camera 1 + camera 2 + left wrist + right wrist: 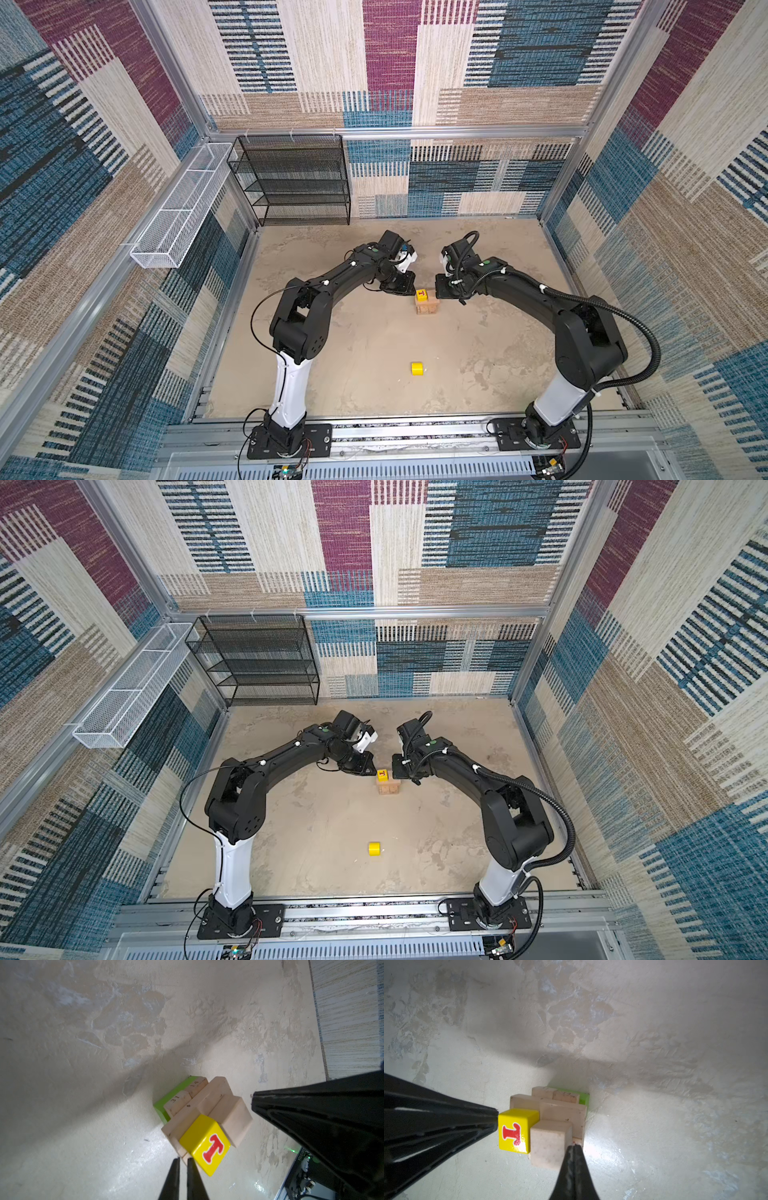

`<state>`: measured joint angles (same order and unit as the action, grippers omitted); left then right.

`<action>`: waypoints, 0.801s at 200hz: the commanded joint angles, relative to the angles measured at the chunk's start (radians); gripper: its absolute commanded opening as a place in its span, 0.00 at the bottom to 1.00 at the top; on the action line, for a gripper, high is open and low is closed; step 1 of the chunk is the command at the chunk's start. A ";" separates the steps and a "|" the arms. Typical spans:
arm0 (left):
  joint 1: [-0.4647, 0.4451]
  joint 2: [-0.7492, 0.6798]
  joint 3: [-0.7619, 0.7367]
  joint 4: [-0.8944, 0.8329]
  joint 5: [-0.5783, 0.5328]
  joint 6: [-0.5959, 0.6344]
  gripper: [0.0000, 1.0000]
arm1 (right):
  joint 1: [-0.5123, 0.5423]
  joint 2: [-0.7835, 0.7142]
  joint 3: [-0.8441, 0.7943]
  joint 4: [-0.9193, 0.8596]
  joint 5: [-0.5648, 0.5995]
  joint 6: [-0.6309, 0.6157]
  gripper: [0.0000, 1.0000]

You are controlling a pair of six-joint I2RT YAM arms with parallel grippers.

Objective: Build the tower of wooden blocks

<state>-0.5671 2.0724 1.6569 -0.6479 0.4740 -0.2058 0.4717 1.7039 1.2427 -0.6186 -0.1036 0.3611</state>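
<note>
Tower [427, 308] stands around mid-table, between the two wrists; green brick [166, 1099] at the base, tan planks crosswise above. On top sit a yellow cube [204, 1142] with a red letter and a tan cube [548, 1142], side by side; yellow on the left, tan on the right.

Left gripper [183, 1160] is pressed together, only a thin slit between the tips, nothing in it; tips sit at the left flank of the yellow cube, just beside or touching (can't tell which from these views). Right gripper [574, 1147] is fully pressed together and empty, tips at the right edge of the tan cube; same caveat on contact. So both tools bracket the top layer, one from each side.

Relation that matters next: the one loose yellow piece [417, 368] lies alone on the tabletop [353, 340], well apart from the tower and almost straight toward the near edge from it; i.e. behind both tools, on the base side. It sits about midway between the two arms; neither is clearly nearer, I'd call it a toss-up. It looks short and stubby with a paler end facing right, so any long axis runs left-right; too small to be sure.

My read: whichever arm goes must back off the tower, spread its jaws, then come near. Main risk is clipping a top cube on the way out.
</note>
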 commanded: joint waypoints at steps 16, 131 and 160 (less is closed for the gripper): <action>-0.001 0.004 0.009 -0.019 0.000 0.014 0.13 | 0.001 -0.004 -0.003 0.013 0.004 0.003 0.00; -0.001 0.003 0.012 -0.018 0.009 0.014 0.14 | 0.001 -0.029 -0.045 0.001 -0.027 0.009 0.00; -0.002 0.006 0.012 -0.019 0.015 0.013 0.15 | 0.001 -0.023 -0.045 0.007 -0.042 0.009 0.00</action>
<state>-0.5674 2.0739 1.6619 -0.6624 0.4770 -0.2058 0.4717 1.6825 1.1976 -0.6254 -0.1238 0.3614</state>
